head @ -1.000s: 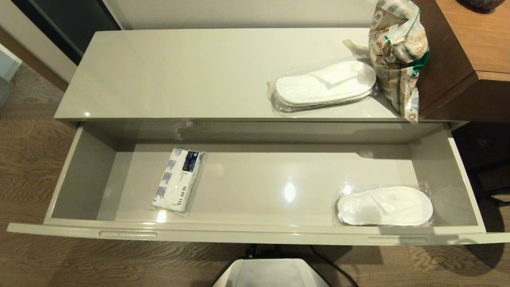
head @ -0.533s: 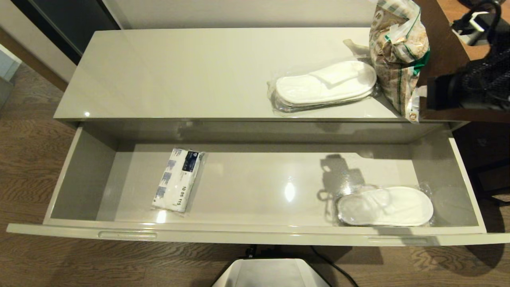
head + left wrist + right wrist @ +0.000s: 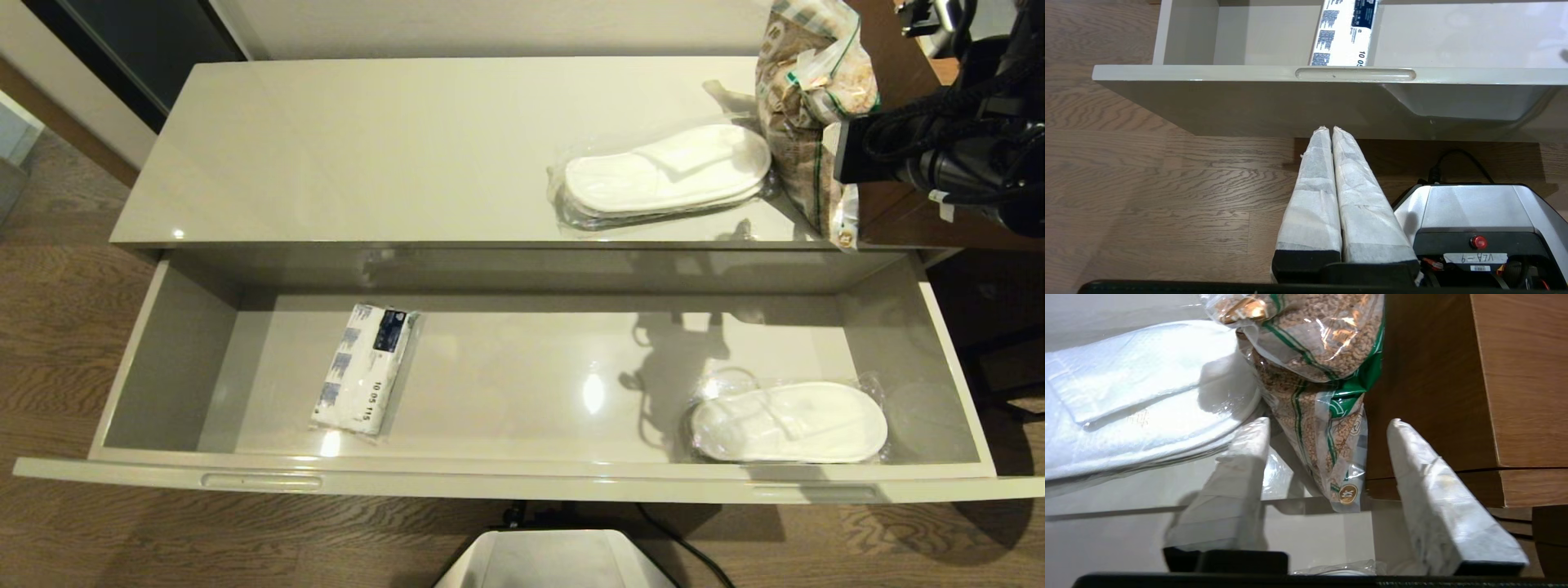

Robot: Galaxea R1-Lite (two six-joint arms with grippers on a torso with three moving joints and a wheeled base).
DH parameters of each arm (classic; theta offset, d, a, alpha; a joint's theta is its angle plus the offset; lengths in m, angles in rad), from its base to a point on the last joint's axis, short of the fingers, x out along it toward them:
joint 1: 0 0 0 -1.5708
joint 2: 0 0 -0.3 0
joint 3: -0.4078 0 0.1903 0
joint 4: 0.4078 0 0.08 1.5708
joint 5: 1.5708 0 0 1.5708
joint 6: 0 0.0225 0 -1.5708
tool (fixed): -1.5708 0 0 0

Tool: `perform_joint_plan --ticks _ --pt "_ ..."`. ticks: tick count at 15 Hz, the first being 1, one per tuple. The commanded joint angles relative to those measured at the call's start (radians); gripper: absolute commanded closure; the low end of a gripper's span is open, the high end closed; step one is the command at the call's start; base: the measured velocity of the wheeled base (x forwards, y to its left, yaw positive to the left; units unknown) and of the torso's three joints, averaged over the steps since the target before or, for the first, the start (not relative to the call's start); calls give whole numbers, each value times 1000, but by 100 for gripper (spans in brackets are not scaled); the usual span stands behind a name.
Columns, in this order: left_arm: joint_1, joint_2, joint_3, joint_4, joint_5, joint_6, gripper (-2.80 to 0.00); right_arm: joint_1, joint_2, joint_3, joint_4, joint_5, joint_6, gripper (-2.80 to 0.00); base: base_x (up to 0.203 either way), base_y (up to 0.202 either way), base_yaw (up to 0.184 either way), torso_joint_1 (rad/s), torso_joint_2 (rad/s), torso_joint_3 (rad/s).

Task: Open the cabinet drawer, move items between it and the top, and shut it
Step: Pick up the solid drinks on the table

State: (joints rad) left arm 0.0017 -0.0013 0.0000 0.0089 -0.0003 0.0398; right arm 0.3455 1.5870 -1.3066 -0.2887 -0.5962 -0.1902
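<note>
right tool (image 3: 1327, 424) spread around packet (image 3: 1323, 388) on top (image 3: 367, 147), left tool (image 3: 1330, 130) pressed together

Floor (image 3: 73, 327): brown wood-grain planks. Wall (image 3: 490, 24): plain pale, behind cabinet. Brown wood desk (image 3: 980, 90) at right. Dark panel (image 3: 139, 41) upper left. Glare spots on glossy surfaces

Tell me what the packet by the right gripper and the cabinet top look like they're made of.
Packet: thin clear plastic film, crinkled and glinting, brown granular fill showing through, green printed bands. Cabinet top: hard, glossy cream slab, probably lacquer or laminate; it mirrors lights and shadows. The right gripper is open around the packet.
</note>
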Motion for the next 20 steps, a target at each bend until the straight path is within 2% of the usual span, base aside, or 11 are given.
perform_joint_plan --ticks 1,4,7,9,11,16,20 --pt "0 1 0 0 0 0 0 0 11 7 -9 -2 -12 -280 0 0 0 0 0 0" --pt "1 1 0 0 0 0 0 0 28 22 -59 12 -48 -280 0 0 0 0 0 0" --pt "0 1 0 0 0 0 0 -10 52 65 -224 44 -129 -280 0 0 0 0 0 0" --pt "0 1 0 0 0 0 0 -74 59 94 -268 160 -173 -280 0 0 0 0 0 0" --pt "0 1 0 0 0 0 0 -140 102 105 -305 219 -196 -280 0 0 0 0 0 0" --pt "0 1 0 0 0 0 0 -198 321 93 -649 243 -227 -280 0 0 0 0 0 0" --pt "1 1 0 0 0 0 0 -205 446 62 -765 233 -230 -280 0 0 0 0 0 0"
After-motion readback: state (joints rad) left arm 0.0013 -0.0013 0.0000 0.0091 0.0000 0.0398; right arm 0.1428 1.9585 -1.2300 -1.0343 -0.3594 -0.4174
